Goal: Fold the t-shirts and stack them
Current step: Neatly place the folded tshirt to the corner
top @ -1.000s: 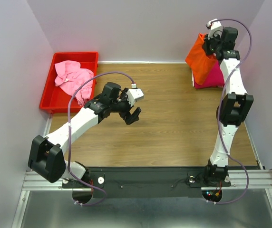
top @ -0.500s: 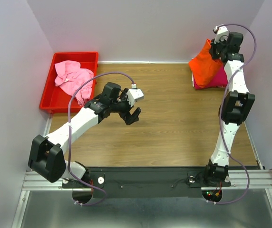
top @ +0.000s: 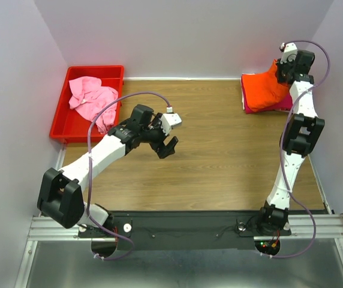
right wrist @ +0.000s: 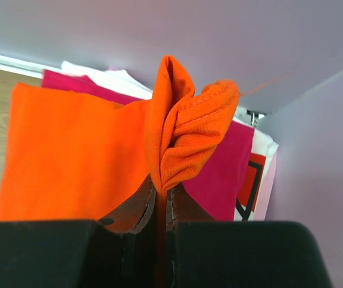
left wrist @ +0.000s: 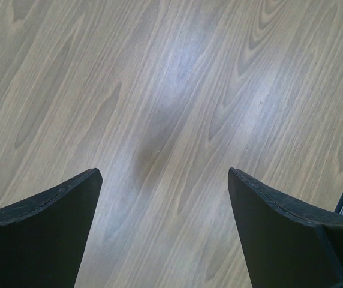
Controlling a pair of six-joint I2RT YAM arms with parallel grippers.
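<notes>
The right gripper [right wrist: 161, 193] has its two fingers pinched tight on a bunched-up fold of the orange t-shirt [right wrist: 69, 150], and the cloth puckers upward just above the fingertips. From there the rest of the orange shirt spreads out flat to the left in the wrist view. It lies on top of the magenta t-shirt [right wrist: 225, 174], which peeks out along the far edge and to the right. Under the magenta one there is something white with a red and black mark [right wrist: 259, 175]; what it is, I cannot tell. Seen from above, this pile sits in the far right corner of the wooden table [top: 219, 150], close to both walls, with the right arm stretched up along the right side to reach it.

The left gripper [left wrist: 164, 174] hangs over bare wood left of the table's middle, its fingers spread wide with nothing between them. Beyond its arm, at the far left corner, stands a red plastic bin [top: 60, 126]. The light pink t-shirt [top: 90, 99] lies crumpled inside it.
</notes>
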